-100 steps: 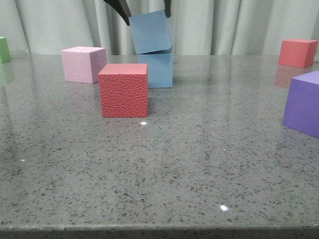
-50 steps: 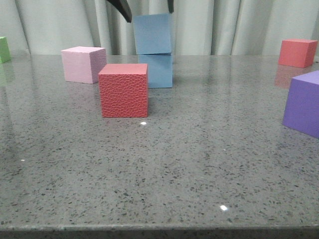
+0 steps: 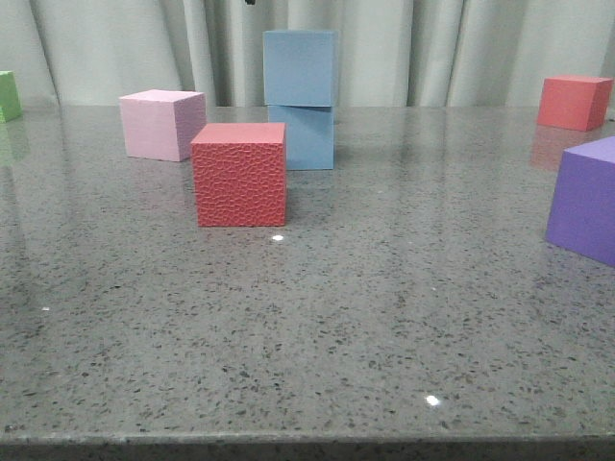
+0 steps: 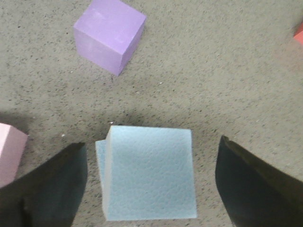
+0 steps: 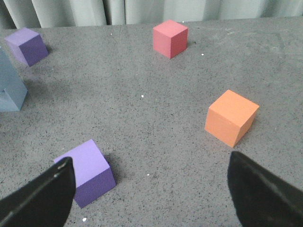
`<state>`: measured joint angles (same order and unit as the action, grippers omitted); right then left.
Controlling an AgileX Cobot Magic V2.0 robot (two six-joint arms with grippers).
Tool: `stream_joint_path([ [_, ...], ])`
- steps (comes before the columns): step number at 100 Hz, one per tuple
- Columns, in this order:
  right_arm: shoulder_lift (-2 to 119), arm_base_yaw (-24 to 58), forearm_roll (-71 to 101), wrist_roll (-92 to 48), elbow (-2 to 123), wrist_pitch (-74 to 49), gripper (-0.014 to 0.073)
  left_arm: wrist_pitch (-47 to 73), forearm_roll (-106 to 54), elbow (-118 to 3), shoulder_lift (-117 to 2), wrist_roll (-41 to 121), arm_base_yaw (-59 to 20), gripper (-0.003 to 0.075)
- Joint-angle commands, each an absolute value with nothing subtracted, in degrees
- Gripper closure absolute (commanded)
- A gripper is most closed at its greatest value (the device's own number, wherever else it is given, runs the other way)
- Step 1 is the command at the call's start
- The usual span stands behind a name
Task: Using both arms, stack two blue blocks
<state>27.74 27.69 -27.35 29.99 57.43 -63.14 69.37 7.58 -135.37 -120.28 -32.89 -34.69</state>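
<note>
Two light blue blocks stand stacked at the back middle of the table: the upper blue block [image 3: 300, 67] rests on the lower blue block [image 3: 306, 136], turned slightly off square. In the left wrist view the upper block [image 4: 150, 172] lies below and between the fingers, with the lower block's edge [image 4: 100, 161] showing beside it. My left gripper [image 4: 150, 184] is open above the stack and touches neither block; only a dark tip [image 3: 249, 2] shows in the front view. My right gripper [image 5: 151, 189] is open and empty over bare table. The stack shows at the edge of the right wrist view [image 5: 10, 87].
A textured red cube [image 3: 239, 174] stands just in front of the stack, a pink cube [image 3: 161, 124] to its left, a green cube [image 3: 8, 94] far left. A purple cube [image 3: 584, 199] and a red cube [image 3: 573, 101] are at the right. An orange cube [image 5: 232, 117] and purple cubes [image 5: 87, 172] lie near the right gripper.
The left gripper let go of the upper blue block, which settled from tilted to level on the lower one. The fingers then rose almost out of the front view.
</note>
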Motion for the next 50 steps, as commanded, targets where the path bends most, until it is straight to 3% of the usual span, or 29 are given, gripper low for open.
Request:
stream_joint_path([
  [1, 27.1, 27.6, -30.8, 29.2, 58.4, -59.2, -0.0051, 68.8, 11.8, -137.2, -116.2, -32.3, -36.3, 0.0185],
  [10, 25.6, 27.6, -32.2, 29.2, 57.7, -59.2, -0.0051, 70.8, 16.1, -137.2, -115.9, -32.2, -37.7, 0.0211],
  [22, 23.7, 27.6, -33.0, 29.2, 55.4, -59.3, -0.0051, 71.0, 19.0, -137.2, -114.6, -31.2, -39.1, 0.0326],
  [50, 20.0, 27.6, -33.0, 29.2, 51.1, -59.2, -0.0029, 71.9, 21.6, -137.2, -109.0, -27.1, -39.4, 0.0742],
])
